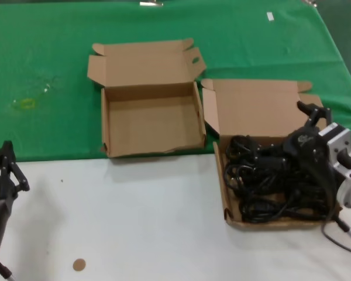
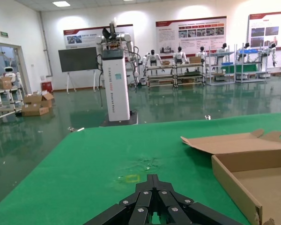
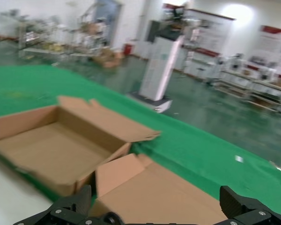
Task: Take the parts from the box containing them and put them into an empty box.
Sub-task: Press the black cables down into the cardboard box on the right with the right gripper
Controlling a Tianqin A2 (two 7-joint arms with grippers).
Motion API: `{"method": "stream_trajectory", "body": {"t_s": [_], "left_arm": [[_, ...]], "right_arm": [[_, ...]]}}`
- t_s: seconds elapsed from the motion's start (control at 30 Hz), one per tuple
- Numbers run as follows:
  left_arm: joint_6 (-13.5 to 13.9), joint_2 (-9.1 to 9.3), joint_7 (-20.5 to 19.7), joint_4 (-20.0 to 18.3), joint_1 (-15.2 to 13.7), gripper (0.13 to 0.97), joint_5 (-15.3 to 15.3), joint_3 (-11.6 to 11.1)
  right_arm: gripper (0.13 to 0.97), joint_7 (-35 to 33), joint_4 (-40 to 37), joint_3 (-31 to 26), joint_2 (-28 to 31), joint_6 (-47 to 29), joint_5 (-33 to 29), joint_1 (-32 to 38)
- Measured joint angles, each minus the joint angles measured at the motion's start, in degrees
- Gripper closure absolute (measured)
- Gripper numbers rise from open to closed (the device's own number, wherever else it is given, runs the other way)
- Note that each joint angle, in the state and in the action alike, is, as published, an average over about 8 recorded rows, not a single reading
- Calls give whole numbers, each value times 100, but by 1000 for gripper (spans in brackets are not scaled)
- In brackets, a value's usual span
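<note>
Several black power cords (image 1: 269, 181) lie tangled in the right brown box (image 1: 257, 105), whose lid stands open at the back. The empty box (image 1: 152, 123) sits to its left, lid open, with an oval hole in the right flap. My right gripper (image 1: 301, 129) is open, just over the right side of the cord pile. In the right wrist view the right gripper (image 3: 157, 201) has its fingers (image 3: 82, 199) wide apart over the cord box's lid (image 3: 168, 197), with the empty box (image 3: 51, 154) beyond. My left gripper (image 1: 3, 167) is shut and parked at the near left; in the left wrist view the left gripper (image 2: 153, 180) points at the cloth beside the empty box (image 2: 253, 173).
Green cloth (image 1: 47, 70) covers the far half of the table and white surface (image 1: 134, 222) the near half. A small brown disc (image 1: 78, 264) lies near the front edge. A yellow mark (image 1: 26, 103) is on the cloth at the left.
</note>
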Motion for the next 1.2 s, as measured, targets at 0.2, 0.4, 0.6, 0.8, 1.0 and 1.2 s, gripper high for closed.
{"method": "stream_trajectory", "body": {"t_s": [0.2, 0.4, 0.6, 0.8, 1.0, 1.2], "left_arm": [[0, 0, 0, 0, 0, 951, 0, 0], [0, 0, 0, 0, 0, 953, 0, 0], [0, 0, 0, 0, 0, 953, 0, 0], [0, 0, -2, 0, 0, 953, 1, 0], [0, 0, -3, 0, 0, 953, 1, 0], [0, 0, -3, 0, 0, 953, 2, 0]], "right_arm": [[129, 305, -81, -521, 704, -695, -302, 541], [129, 236, -269, -578, 1050, -1799, -684, 1025], [129, -181, -572, -566, 1213, -2978, -970, 1547], [129, -667, -924, -606, 1262, -4019, -1210, 2043], [129, -1198, -1337, -719, 1246, -5115, -1469, 2591], [129, -1525, -1712, -770, 1116, -5866, -1723, 3053]]}}
